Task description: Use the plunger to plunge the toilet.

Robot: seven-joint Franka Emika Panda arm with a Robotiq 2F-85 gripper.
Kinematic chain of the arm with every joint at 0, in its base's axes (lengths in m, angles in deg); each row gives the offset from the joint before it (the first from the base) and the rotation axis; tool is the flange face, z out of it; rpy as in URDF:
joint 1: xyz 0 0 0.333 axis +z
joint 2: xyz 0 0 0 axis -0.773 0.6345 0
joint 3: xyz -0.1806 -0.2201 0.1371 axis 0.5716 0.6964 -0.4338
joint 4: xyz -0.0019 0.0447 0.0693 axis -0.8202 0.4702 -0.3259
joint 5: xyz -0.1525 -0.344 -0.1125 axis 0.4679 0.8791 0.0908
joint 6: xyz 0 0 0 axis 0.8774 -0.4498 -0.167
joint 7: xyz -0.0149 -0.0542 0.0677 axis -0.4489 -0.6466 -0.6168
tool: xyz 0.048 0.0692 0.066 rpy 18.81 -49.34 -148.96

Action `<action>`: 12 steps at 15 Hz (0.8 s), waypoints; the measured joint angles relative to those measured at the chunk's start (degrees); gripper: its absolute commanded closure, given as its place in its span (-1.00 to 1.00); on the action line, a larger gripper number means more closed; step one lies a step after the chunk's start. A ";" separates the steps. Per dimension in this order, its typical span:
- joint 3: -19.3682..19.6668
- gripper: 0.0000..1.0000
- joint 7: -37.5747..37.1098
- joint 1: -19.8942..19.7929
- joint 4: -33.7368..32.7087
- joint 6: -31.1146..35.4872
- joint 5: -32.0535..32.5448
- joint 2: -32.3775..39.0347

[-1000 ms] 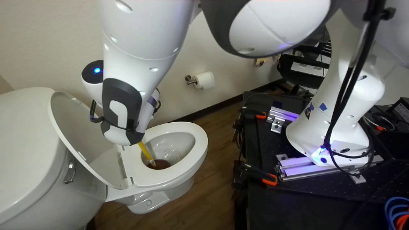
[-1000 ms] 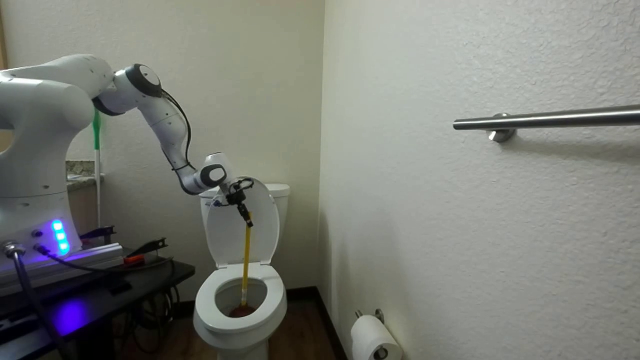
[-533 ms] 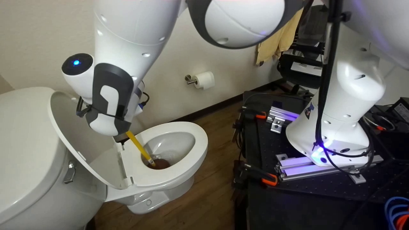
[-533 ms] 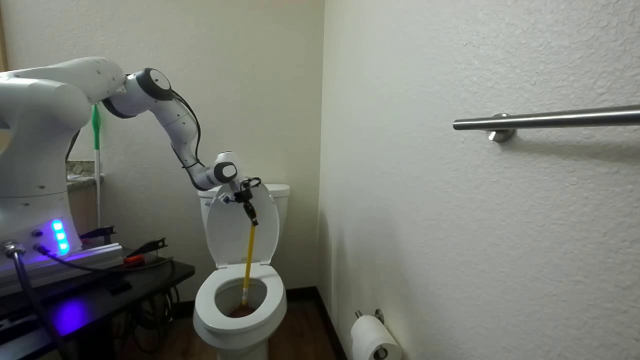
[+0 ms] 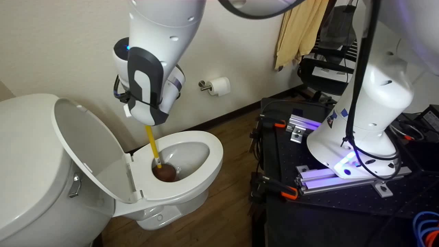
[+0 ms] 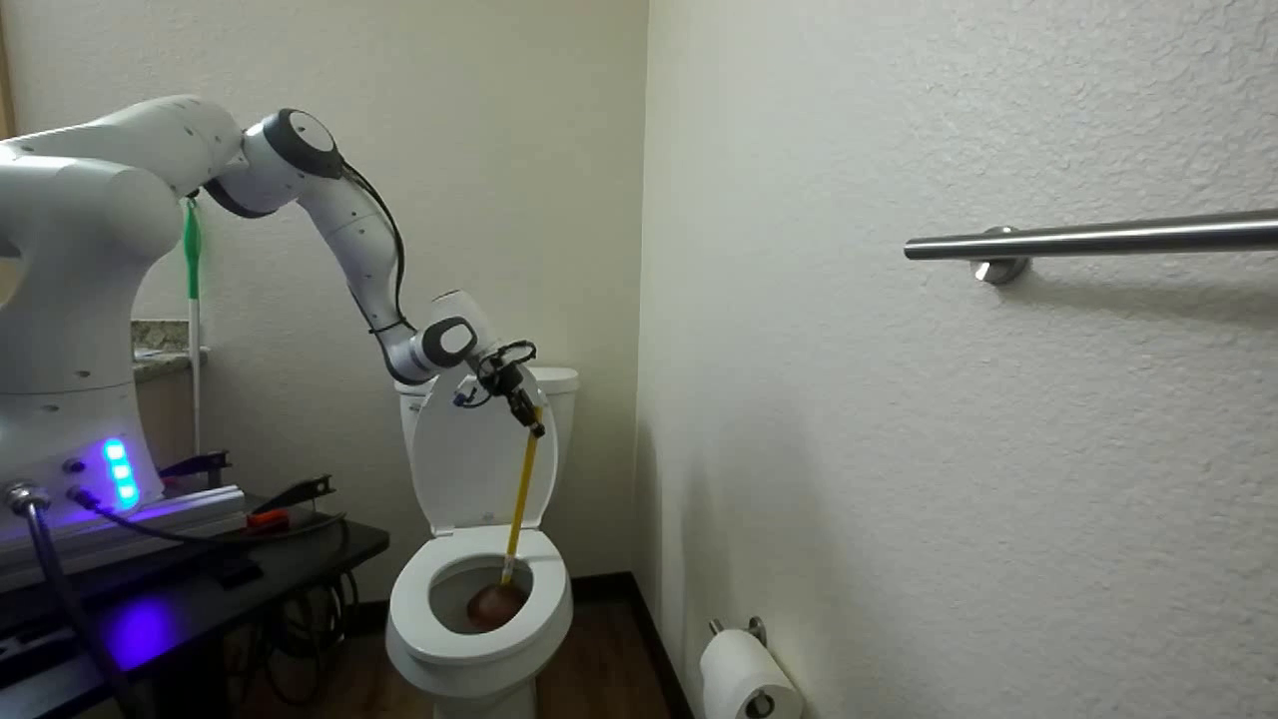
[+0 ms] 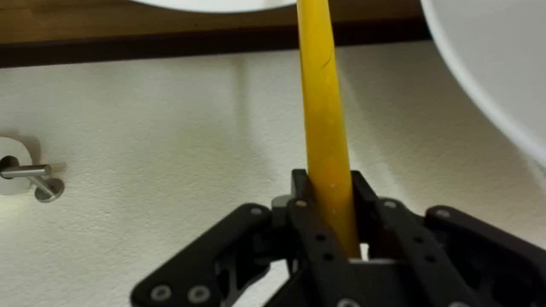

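The plunger's yellow handle (image 5: 153, 144) slants down into the white toilet (image 5: 210, 161). Its reddish-brown cup (image 5: 164, 172) is inside the bowl, toward the tank side. In the exterior view facing the toilet (image 6: 409, 599), the cup (image 6: 496, 605) shows within the bowl opening and the handle (image 6: 522, 499) leans to the right at its top. My gripper (image 6: 536, 424) holds the handle near its upper end, in front of the raised lid (image 6: 479, 469). In the wrist view my gripper (image 7: 327, 181) is shut on the handle (image 7: 324, 106), with a finger on each side.
The toilet tank (image 5: 27, 147) stands behind the lid. A wall-mounted paper roll (image 5: 219, 86) sits on the side wall. A metal bar (image 6: 1098, 238) is fixed to that wall. The black robot table (image 6: 329, 544) with clamps (image 5: 288, 192) stands beside the toilet.
The gripper and plunger first shift toward the tank, then rise. The cup shows higher and more fully in the bowl, and the handle leans further over in the view facing the toilet.
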 measured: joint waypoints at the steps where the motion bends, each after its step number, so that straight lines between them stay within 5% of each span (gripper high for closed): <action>1: 1.27 0.87 -0.02 1.21 3.13 3.02 -2.08 -1.07; 6: 3.26 0.87 1.66 6.99 14.63 11.84 -12.85 -5.03; 12: -3.84 0.87 8.04 6.86 9.92 5.27 -13.56 -3.59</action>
